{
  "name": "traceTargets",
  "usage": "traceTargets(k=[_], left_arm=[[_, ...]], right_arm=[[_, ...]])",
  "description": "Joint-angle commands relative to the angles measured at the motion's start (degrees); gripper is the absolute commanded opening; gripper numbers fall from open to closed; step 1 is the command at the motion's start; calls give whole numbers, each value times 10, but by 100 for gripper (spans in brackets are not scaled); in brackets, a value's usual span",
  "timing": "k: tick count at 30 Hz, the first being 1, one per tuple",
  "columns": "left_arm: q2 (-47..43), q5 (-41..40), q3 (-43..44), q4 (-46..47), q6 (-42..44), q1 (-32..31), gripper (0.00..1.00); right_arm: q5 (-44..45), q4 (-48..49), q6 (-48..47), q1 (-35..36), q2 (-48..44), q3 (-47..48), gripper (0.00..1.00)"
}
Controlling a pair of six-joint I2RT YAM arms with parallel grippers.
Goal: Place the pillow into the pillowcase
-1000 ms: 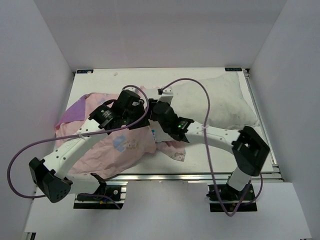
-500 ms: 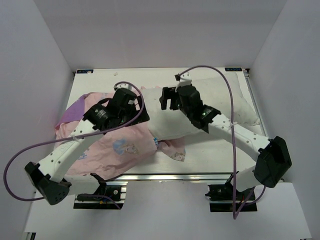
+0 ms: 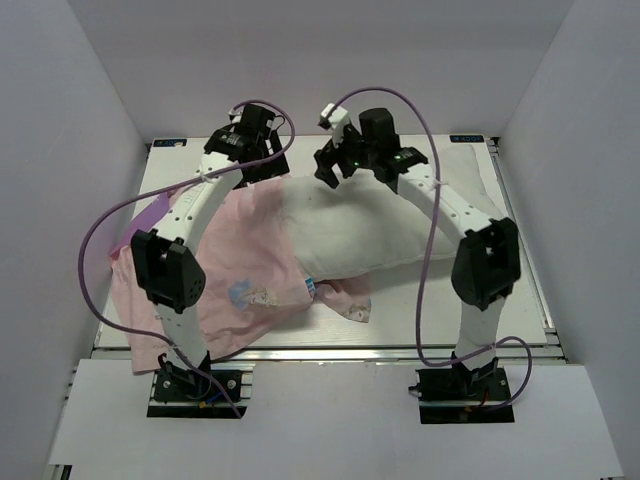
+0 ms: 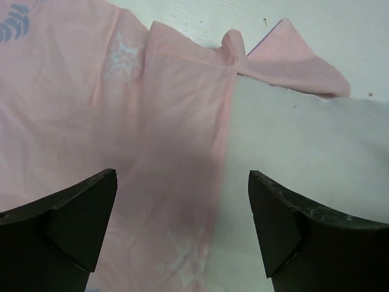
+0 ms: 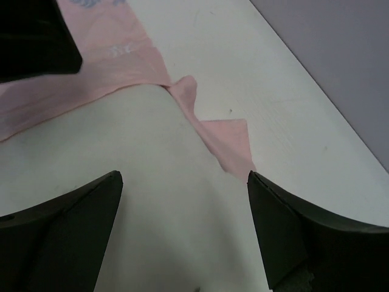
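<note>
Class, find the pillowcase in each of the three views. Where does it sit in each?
Top external: the pillowcase lies left of centre.
Left wrist: it fills the left and top.
Right wrist: a pink strip across the upper left.
Shared landmark: the white pillow along its hem.

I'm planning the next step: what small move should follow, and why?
Probably lower the open left pincer and close on the pillowcase hem directly below. The hem lies loose where it meets the pillow, and the pincer holds nothing.
</note>
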Motion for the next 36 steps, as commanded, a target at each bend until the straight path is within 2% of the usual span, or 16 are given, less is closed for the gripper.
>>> traceTargets(k=[1, 3, 8, 11, 13, 15, 16, 17, 18, 19, 20, 21, 22, 24, 31, 36], left_arm=[[46, 17, 68, -17, 51, 2, 98], [68, 23, 81, -20, 62, 1, 97], [85, 67, 67, 1, 80, 3, 90], [85, 70, 48, 10, 80, 3, 81], [89, 73, 41, 4, 76, 3, 66], [92, 83, 34, 3, 73, 3, 58], [92, 87, 26, 9, 74, 3, 47], [91, 91, 22, 12, 74, 3, 41], [89, 97, 20, 15, 77, 3, 34], [88, 98, 21, 15, 78, 3, 19], [87, 101, 21, 17, 80, 3, 15], [83, 106, 21, 23, 87, 3, 10], [81, 107, 23, 24, 88, 3, 0], [72, 117, 28, 34, 99, 3, 0], [2, 176, 22, 92, 129, -2, 0], [-38, 177, 28, 111, 134, -28, 0]], right_arm=[[-43, -94, -51, 2, 69, 94, 86], [-45, -115, -49, 3, 95, 112, 84], [-34, -94, -42, 3, 90, 59, 82], [-41, -84, -41, 3, 83, 36, 72], [-38, -75, -33, 2, 81, 25, 66], [-36, -61, -24, 3, 79, 17, 60], [-37, -59, -22, 3, 79, 12, 58], [-40, -54, -20, 3, 78, 11, 55], [-46, -55, -19, 3, 78, 10, 41], [-50, -54, -18, 3, 77, 10, 36], [-56, -53, -17, 3, 76, 8, 30], [-68, -53, -16, 3, 74, 8, 15], [-72, -51, -17, 2, 73, 7, 13], [-78, -45, -16, 4, 68, 1, 0], [-72, 34, 2, 13, 1, -64, 0], [-72, 80, 27, 25, -64, -94, 0]])
